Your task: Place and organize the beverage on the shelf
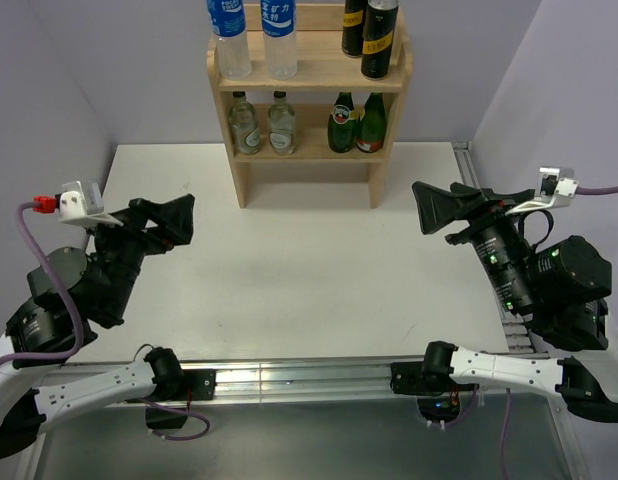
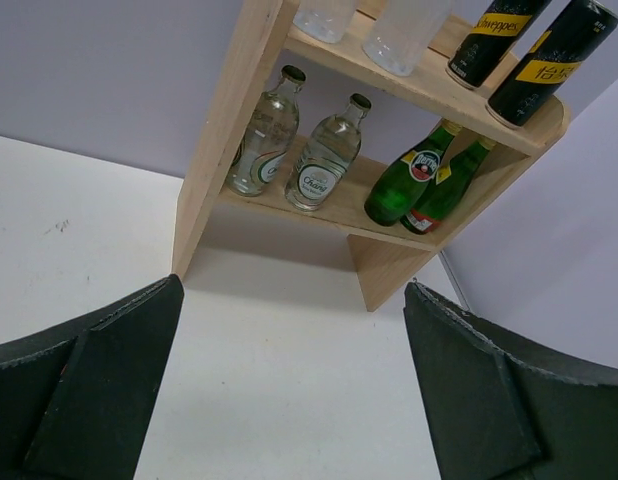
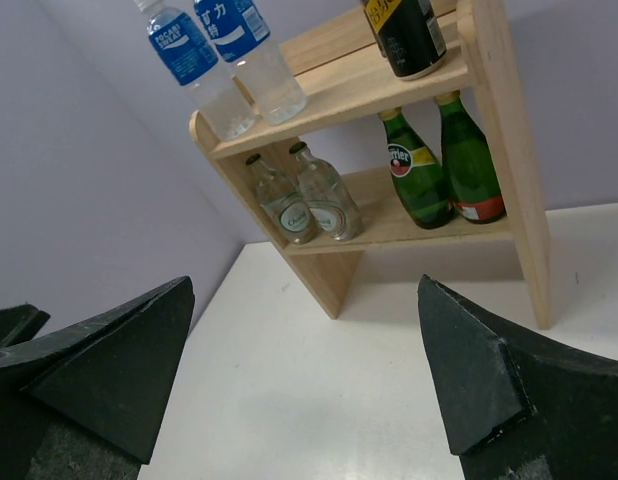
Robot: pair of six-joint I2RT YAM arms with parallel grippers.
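Observation:
The wooden shelf (image 1: pixel 307 74) stands at the far middle of the table. On its top board are two blue-labelled water bottles (image 1: pixel 229 40) (image 1: pixel 280 40) on the left and two dark cans with yellow bands (image 1: pixel 354 28) (image 1: pixel 380 42) on the right. Two short clear bottles (image 1: pixel 245 125) (image 1: pixel 281 123) stand on the left of the lower board. My left gripper (image 1: pixel 177 218) hangs open over the table's left side, well short of the shelf (image 2: pixel 239 130), with nothing between its fingers. On the right, my right gripper (image 1: pixel 432 208) is open and empty too, facing the shelf (image 3: pixel 509 150).
Two dark green glass bottles with red labels (image 1: pixel 341 123) (image 1: pixel 371 123) fill the right of the lower board. A metal rail (image 1: pixel 289 375) runs along the table's near edge and another (image 1: pixel 467 165) along its right edge. Lilac walls close in the back and both sides.

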